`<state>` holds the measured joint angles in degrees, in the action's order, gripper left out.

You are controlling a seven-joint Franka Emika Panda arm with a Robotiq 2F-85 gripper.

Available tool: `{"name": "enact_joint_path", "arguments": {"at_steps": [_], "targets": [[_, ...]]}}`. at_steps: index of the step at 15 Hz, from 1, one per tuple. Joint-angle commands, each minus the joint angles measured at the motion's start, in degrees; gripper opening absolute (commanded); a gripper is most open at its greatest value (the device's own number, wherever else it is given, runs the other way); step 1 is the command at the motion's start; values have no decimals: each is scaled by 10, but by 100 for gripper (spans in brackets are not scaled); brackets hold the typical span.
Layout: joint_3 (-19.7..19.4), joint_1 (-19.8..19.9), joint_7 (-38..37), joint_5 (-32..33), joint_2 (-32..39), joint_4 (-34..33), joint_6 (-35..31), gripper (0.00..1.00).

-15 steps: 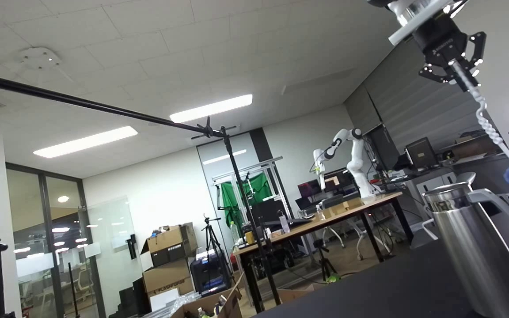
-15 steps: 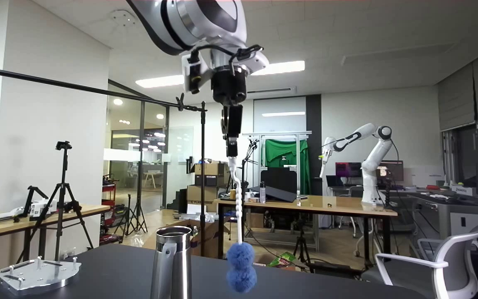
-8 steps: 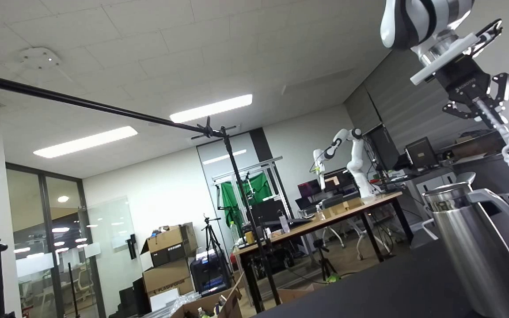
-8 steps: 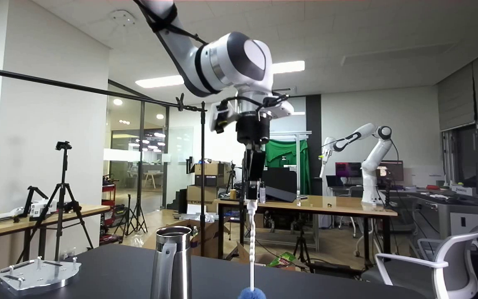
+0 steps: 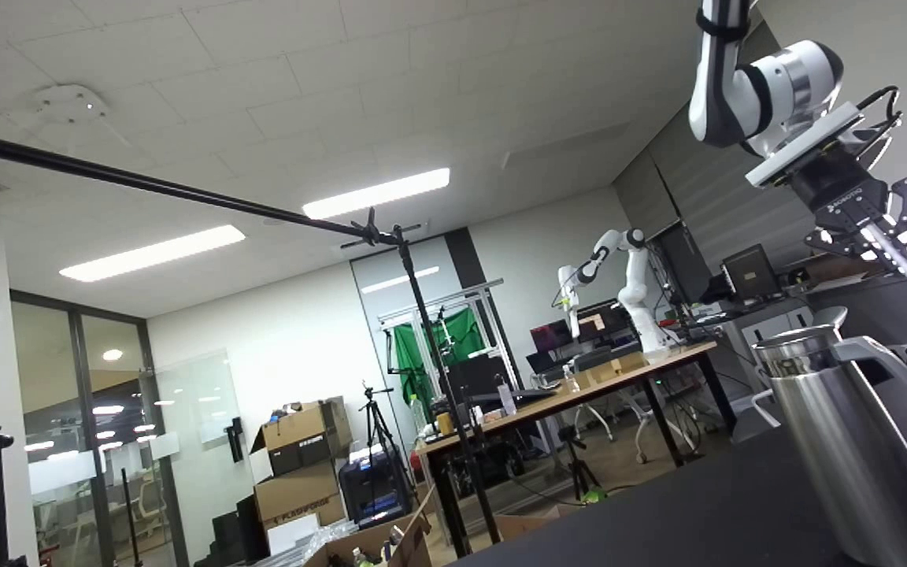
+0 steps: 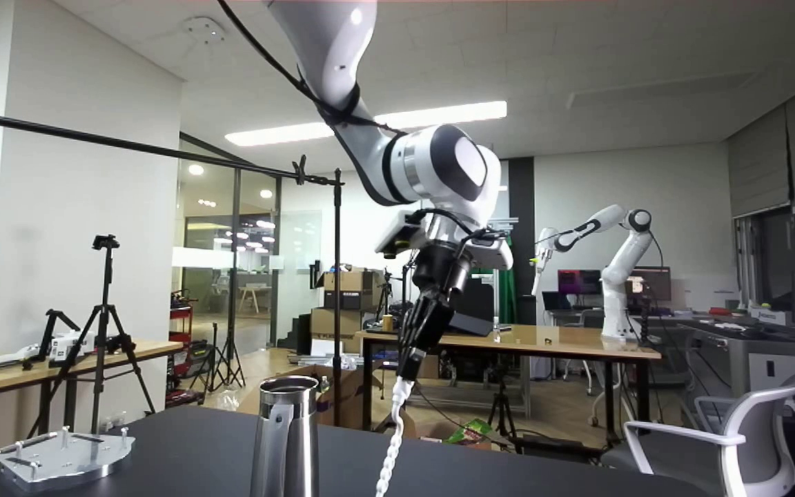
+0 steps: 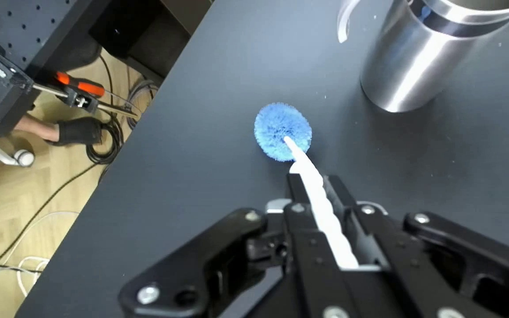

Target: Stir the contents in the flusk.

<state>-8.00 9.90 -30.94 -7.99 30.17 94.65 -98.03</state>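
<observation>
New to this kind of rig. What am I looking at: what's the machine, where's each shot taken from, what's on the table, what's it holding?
The big white arm is a Franka robot arm; the black gripper at its end serves as its hand. Two pictures look in from outside the robot; the third is shot from its wrist, looking down past the gripper.

On the black table stands a steel jug, the task's "flusk". An exterior view also shows a silvery plate with short posts.

The gripper is closed on a brush with a twisted white stem. Its fluffy blue head is beside the jug, not in it; whether it touches the table, I can't tell.
</observation>
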Motion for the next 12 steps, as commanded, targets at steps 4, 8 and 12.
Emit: {"name": "enact_joint_path", "arguments": {"at_steps": [4, 8, 12], "targets": [[-18, 40, 32, -51, 149, -190, 160, 4], [-25, 56, 24, -66, 197, -247, 178, 4], [-33, 50, 20, -61, 187, -256, 137, 54]]}}
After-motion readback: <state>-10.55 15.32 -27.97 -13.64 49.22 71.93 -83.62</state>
